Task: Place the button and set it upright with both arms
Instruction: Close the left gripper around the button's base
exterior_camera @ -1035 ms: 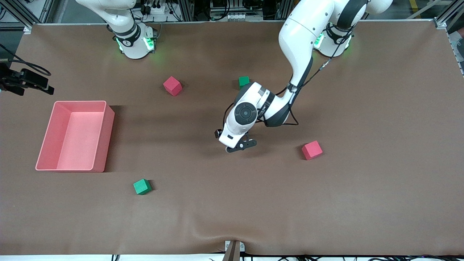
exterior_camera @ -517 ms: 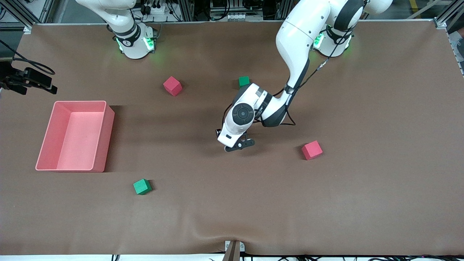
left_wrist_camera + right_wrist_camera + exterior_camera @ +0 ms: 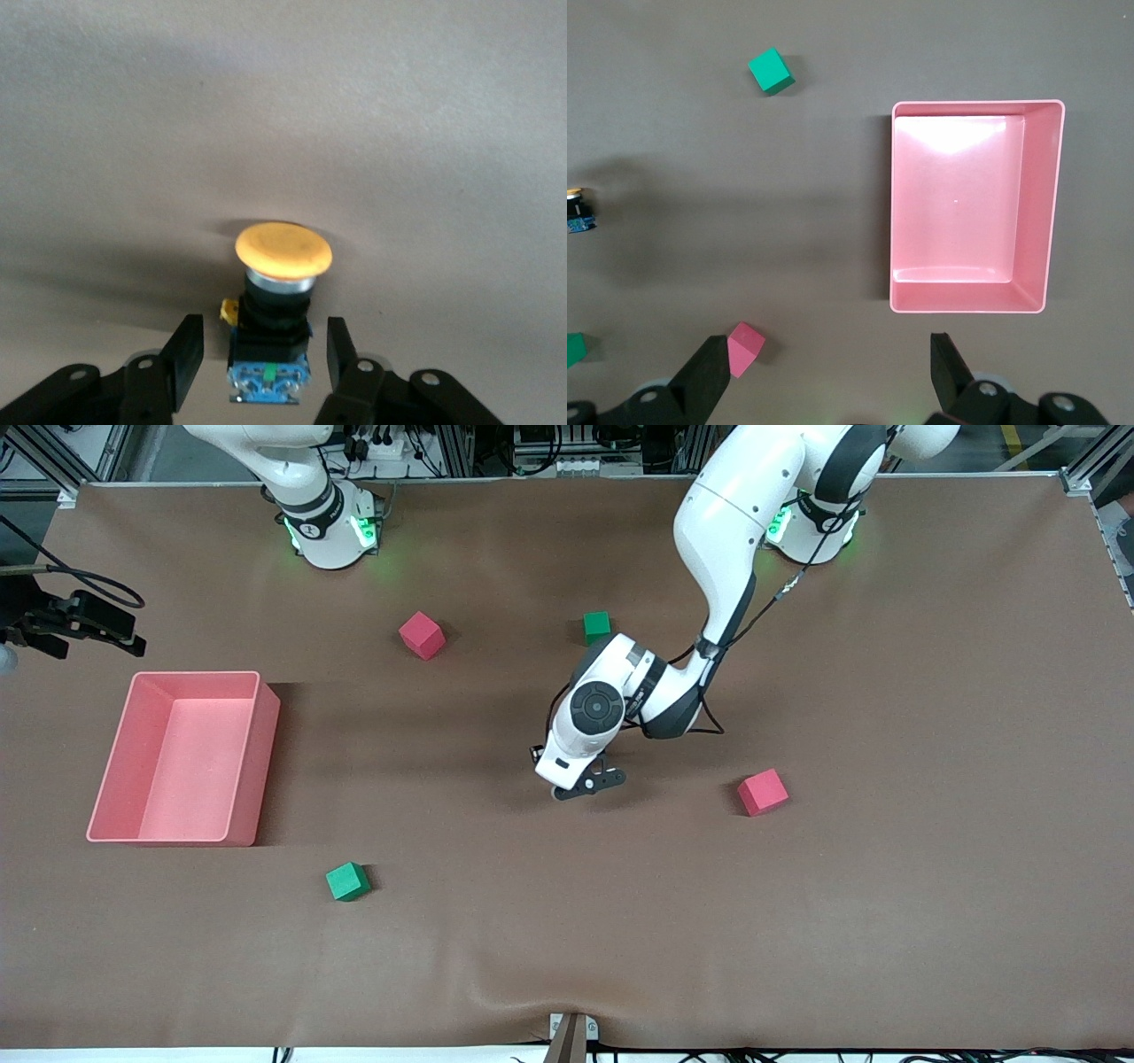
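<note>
The button (image 3: 273, 310) is seen lying on its side on the desk (image 3: 886, 912) mid-desk, between the fingers (image 3: 186, 359) of the left gripper (image 3: 264, 363) — these have narrowed around its black body but are not yet touching, so grasping seems imminent. The right gripper (image 3: 828, 372) waits spread wide high over the mat beside the pink bin (image 3: 970, 205).

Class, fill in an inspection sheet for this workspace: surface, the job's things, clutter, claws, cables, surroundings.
Surface: brown mat, slightly rippled at the edge nearest the front camera.
Job's things: button lies on its side on the mat, orange cap showing.
Clutter: two red cubes, two green cubes, pink bin with nothing in it.
Claws: left claw low at mid-table, fingers either side of the button's body, gaps showing; right claw open, waiting high over the mat near the bin.
Cables: black cable along the left arm.
Surroundings: metal framing, wiring past the bases.
</note>
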Action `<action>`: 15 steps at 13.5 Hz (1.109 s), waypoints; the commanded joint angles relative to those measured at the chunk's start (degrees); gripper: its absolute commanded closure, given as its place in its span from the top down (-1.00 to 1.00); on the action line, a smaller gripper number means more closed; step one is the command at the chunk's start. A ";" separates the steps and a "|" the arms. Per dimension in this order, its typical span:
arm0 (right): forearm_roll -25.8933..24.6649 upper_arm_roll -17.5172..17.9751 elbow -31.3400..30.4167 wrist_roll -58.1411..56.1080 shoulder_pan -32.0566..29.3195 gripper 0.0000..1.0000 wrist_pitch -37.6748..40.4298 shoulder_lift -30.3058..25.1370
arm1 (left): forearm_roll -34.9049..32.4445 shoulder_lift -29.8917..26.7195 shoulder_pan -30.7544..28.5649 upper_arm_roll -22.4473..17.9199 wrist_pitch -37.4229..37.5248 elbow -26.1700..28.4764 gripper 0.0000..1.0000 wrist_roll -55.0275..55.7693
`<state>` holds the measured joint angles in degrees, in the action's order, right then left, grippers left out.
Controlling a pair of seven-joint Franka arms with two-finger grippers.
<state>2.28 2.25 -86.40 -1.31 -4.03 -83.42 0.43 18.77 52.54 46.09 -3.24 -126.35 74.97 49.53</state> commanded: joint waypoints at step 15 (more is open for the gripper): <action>0.26 -1.80 2.20 0.43 0.24 1.00 3.09 -2.18 | -1.01 1.25 0.32 -0.54 -1.18 -1.49 -0.73 -0.75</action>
<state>2.30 1.63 -84.30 -1.17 -4.78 -81.18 -1.03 18.76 52.83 46.11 -3.42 -127.02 74.82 49.03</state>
